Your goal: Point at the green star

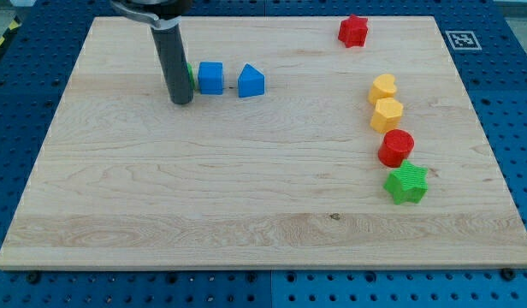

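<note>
My tip (180, 101) rested on the wooden board (246, 214) at the view's upper left, holding nothing, a sliver of a green block (190, 75) showing just behind the rod; a blue cube (211, 77) and a blue wedge-shaped block (251, 81) lay just to its right. The ridged green star (406, 183) sat well apart at the lower right, just below a red cylinder (396, 147); above these stood a yellow hexagonal block (387, 114), a yellow heart (382, 87) and a red star (353, 30).

No words, numbers or brand names can be read anywhere in the camera view. The only sign is a small black-and-white square fiducial marker (458, 38), printed on the blue surface just outside the wooden board's corner in the view's top right; its pattern is too small to make out in detail.
</note>
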